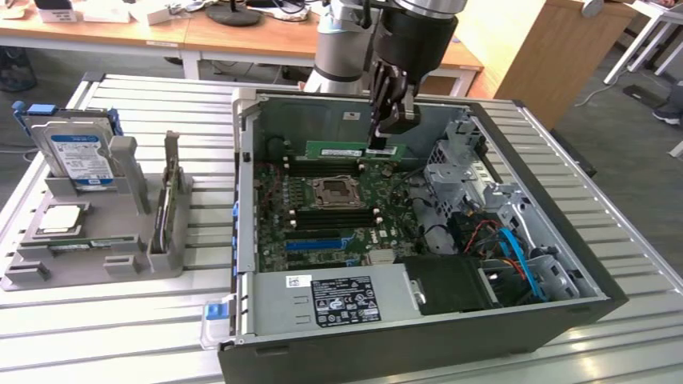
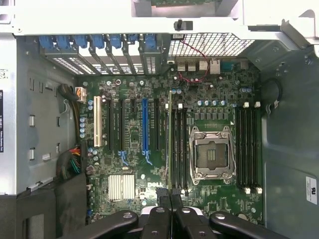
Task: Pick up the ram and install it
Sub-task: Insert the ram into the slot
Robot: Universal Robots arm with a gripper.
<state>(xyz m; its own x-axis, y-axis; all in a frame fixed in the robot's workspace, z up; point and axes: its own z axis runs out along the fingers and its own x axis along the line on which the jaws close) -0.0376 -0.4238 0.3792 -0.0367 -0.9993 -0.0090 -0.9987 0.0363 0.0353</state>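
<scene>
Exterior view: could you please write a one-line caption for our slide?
The arm's jaws, shut on the ram, hold it over the motherboard inside the open computer case.

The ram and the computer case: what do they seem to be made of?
The ram looks like rigid circuit board: a thin, flat, matte green strip. The case looks like bare sheet metal: dull grey inside, with thin folded edges. Whether it is steel or aluminium can't be told by look.
</scene>
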